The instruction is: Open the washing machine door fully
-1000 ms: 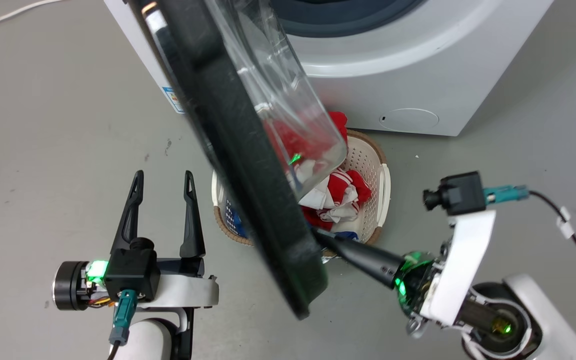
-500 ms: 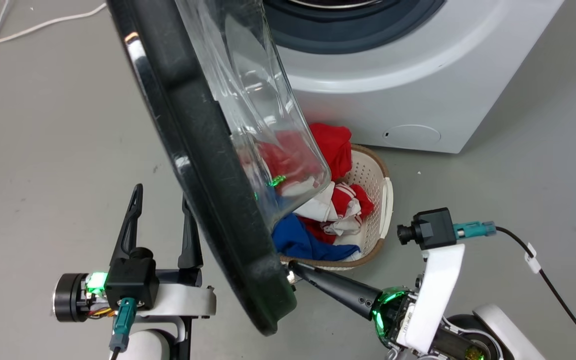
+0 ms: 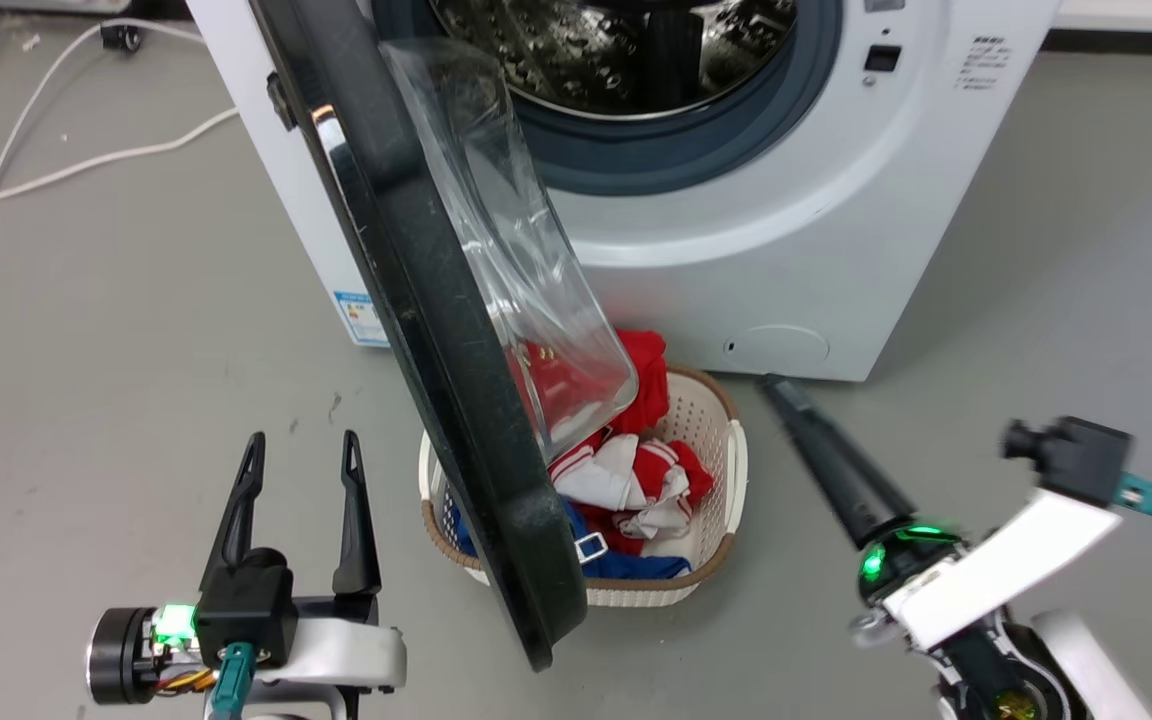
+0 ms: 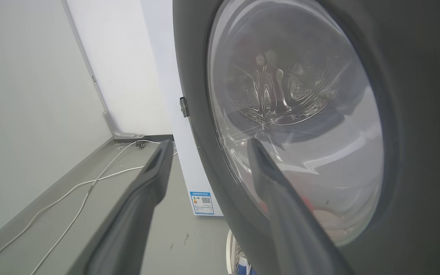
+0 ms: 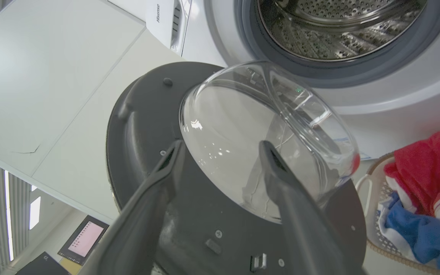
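Grey floor [image 3: 116, 330], Hisense washer [image 3: 786, 230], door [image 3: 436, 330] ajar; left tool [image 3: 302, 440] and right tool [image 5: 222, 144] released.

The washing machine door [image 3: 456, 400] has a black plastic rim, dull and scuffed with pale scratches on its inner side. Its bulging bowl [image 3: 526, 250] is clear glass, smooth and shiny. The drum [image 3: 556, 50] is bright perforated metal. The machine's body [image 3: 786, 230] is smooth white with a soft gloss. The basket [image 3: 734, 470] is pale perforated plastic with a brown woven-looking rim, and it holds crumpled cloth [image 3: 626, 480]. The floor [image 3: 116, 330] is matt grey. The left pincer [image 3: 302, 440] looks like matt dark plastic.
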Motion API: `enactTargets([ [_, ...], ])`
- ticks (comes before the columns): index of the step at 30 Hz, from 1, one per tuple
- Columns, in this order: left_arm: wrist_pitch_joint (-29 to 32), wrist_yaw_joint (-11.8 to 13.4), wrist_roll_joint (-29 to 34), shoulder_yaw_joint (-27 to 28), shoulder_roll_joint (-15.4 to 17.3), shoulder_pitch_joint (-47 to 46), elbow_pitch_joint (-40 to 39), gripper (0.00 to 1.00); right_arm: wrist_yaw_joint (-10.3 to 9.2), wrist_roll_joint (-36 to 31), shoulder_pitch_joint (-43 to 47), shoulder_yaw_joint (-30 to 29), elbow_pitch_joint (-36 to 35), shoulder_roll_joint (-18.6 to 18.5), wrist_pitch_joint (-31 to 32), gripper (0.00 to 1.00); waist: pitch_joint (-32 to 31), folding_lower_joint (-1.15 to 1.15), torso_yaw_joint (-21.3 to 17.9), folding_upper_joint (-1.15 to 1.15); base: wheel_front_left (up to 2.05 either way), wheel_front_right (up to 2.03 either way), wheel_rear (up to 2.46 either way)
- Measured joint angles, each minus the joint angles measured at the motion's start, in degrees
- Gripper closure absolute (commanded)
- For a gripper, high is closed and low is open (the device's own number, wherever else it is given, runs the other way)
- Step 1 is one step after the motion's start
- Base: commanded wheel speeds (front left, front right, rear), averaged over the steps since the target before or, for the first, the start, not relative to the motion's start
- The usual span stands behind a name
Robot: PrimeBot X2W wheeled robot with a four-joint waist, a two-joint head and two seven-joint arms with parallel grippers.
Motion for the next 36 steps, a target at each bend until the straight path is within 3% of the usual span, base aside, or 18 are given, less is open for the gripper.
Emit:
enactTargets([
  [6, 0.0, 0.0, 0.0, 0.6, 0.4, 2.2, 0.0, 0.00, 0.01, -13.6, 0.8, -4.2, 5.3, -1.7, -17.2, 0.00, -3.0, 0.00, -1.2, 0.00, 0.00, 0.00, 0.00],
  [8, 0.0, 0.1, 0.0, 0.7, 0.4, 2.9, 0.0, 0.00, 0.01, -20.7, 0.8, -6.3, 7.6, -2.1, -19.8, 0.00, -3.8, 0.00, -1.6, 0.00, 0.00, 0.00, 0.00],
  [11, 0.0, 0.1, 0.0, 0.9, 0.5, 3.6, 0.0, 0.00, 0.01, -30.8, 1.3, -12.2, 9.1, 0.3, -20.5, 0.00, -4.6, 0.00, -2.1, 0.00, 0.00, 0.00, 0.00],
  [14, 0.0, 0.1, 0.0, 1.0, 0.6, 3.9, -0.1, 0.00, 0.01, -43.9, 1.8, -18.4, 5.1, 3.4, -20.7, 0.00, -4.9, 0.00, -2.4, 0.00, 0.00, 0.00, 0.00],
  [17, 0.0, 0.1, 0.0, 1.3, 0.6, 4.1, -0.1, 0.00, 0.02, -57.0, 4.0, -20.8, 1.8, 5.5, -20.7, 0.00, -5.1, 0.00, -2.5, 0.00, 0.00, 0.00, 0.00],
  [22, 0.0, 0.0, 0.0, 1.3, 0.6, 4.5, -0.1, 0.00, 0.10, -69.4, 7.3, -23.4, 0.1, 8.2, -20.7, 0.00, -5.6, 0.00, -2.6, 0.00, 0.00, 0.00, 0.00],
  [27, 0.0, -0.2, 0.0, 1.2, 0.6, 4.8, 0.0, 0.00, 0.10, -71.3, 11.2, -25.9, 2.2, 10.0, -20.7, 0.00, -6.2, 0.00, -2.4, 0.00, 0.00, 0.00, 0.00],
  [36, 0.0, -0.2, -0.1, 1.1, 0.3, 5.6, 0.2, 0.00, 0.10, -68.6, 17.4, -28.0, 3.7, 10.4, -20.7, 0.00, -7.1, 0.00, -2.0, 0.00, 0.00, 0.00, 0.00],
])
